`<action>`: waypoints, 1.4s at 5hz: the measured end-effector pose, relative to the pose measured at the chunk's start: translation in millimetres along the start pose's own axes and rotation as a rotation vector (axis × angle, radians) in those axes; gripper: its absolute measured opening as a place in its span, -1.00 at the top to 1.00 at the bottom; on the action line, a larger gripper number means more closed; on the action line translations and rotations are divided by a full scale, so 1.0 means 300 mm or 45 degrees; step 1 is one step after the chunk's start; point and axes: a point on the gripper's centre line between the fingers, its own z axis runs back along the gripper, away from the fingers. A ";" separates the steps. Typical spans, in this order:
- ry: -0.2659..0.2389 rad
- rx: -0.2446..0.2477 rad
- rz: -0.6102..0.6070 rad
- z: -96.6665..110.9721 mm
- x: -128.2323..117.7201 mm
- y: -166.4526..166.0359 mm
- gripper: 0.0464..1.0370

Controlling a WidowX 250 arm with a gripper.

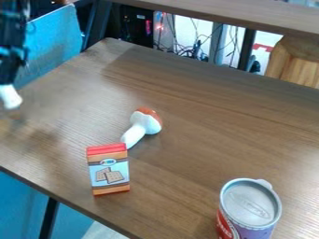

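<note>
Black end effector [7,82] gripping white object [10,97] at left, toy mushroom [146,123] beside cracker box [108,170], can [250,205] lower right

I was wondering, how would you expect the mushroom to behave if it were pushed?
The mushroom would probably roll in a curve, since it lies on its side with a rounded cap wider than its stem. It looks stiff, as its stem shows no sag or crease. Pushed stem-first, it might bump the box near that end.
</note>
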 end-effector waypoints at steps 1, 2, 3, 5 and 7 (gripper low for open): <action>-0.079 0.190 0.092 0.112 0.010 -0.178 -0.02; -0.156 0.309 -0.002 0.160 0.056 -0.393 -0.02; -0.230 0.336 -0.101 0.207 0.081 -0.523 -0.02; -0.197 0.228 -0.180 0.301 0.178 -0.549 -0.02; -0.056 0.362 -0.190 0.160 0.276 -0.600 -0.02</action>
